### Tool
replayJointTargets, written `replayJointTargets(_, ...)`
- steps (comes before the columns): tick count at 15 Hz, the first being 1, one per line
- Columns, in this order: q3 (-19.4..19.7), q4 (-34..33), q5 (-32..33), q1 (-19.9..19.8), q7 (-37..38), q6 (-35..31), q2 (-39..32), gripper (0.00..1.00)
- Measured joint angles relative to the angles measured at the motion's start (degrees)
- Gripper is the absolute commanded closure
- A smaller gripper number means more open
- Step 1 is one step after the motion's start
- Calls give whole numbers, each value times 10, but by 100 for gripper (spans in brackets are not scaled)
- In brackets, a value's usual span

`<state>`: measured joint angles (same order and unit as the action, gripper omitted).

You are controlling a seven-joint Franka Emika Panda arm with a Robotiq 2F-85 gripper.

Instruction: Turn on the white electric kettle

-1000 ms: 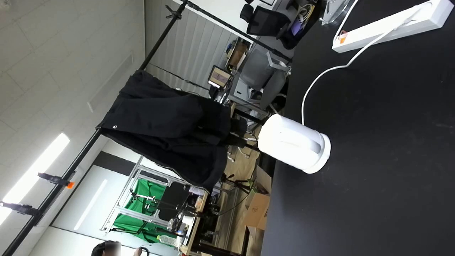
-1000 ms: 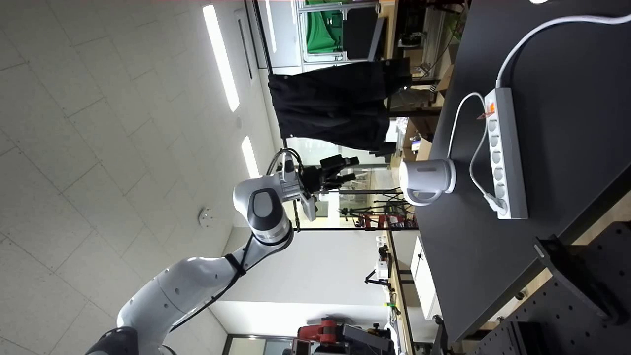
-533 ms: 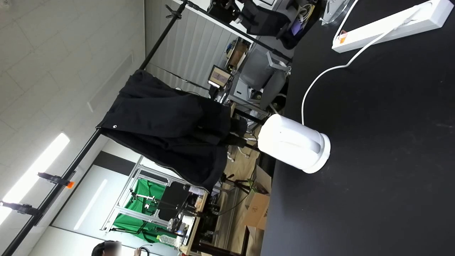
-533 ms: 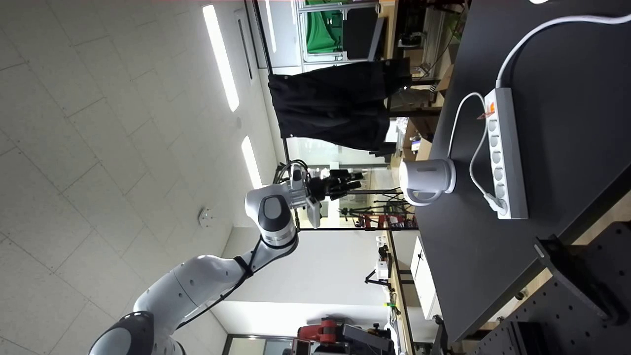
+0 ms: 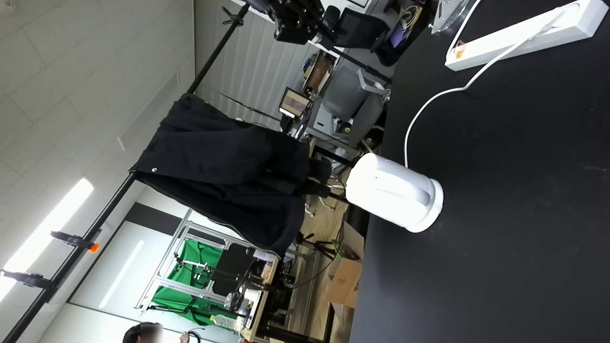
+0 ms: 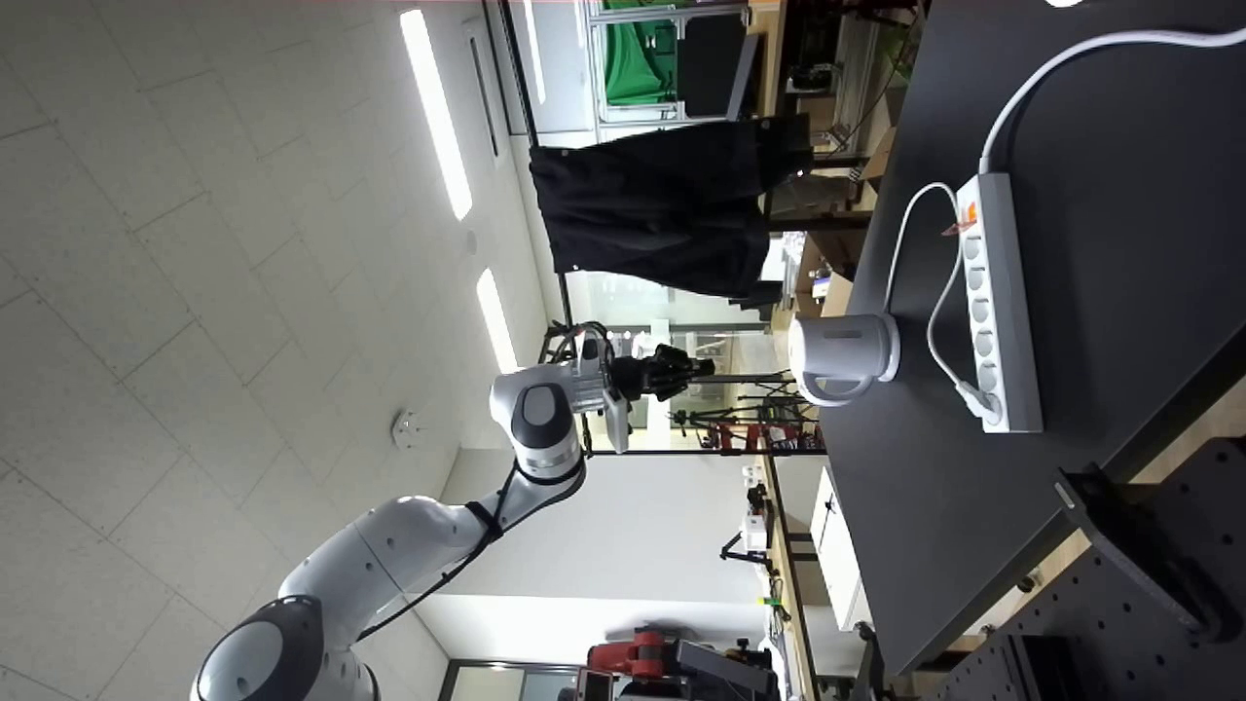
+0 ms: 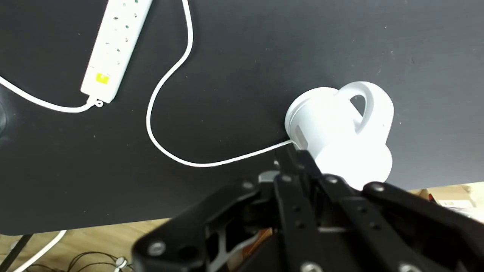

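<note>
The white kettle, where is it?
In the wrist view, the white kettle stands right of the power strip, near the lower edge of the dark table.

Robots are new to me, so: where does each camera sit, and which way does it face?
In an exterior view: set apart from the white arm, facing past the power strip toward the kettle; arm and tool show.
In an exterior view: also set apart, facing across the table toward a gray chair; only the tool end shows.
Wrist view: on the arm, facing down past the visible tool at the kettle and table.
Both exterior views lie sideways and share the kettle and hanging black garment.
</note>
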<state>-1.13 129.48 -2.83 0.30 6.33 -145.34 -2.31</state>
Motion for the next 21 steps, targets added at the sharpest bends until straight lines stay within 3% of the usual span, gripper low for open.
replayJointTargets(3, 0, 0, 0, 0, -1, 0, -1, 89)
replayJointTargets(5, 0, -1, 0, 0, -1, 0, -1, 100)
replayJointTargets(8, 0, -1, 11, 0, 1, -12, -6, 100)
replayJointTargets(12, 6, -15, 124, 5, 60, -107, -61, 100)
replayJointTargets(15, 23, -38, 173, 27, 97, -154, -109, 100)
replayJointTargets(21, 27, -66, 151, 80, 100, -184, -158, 100)
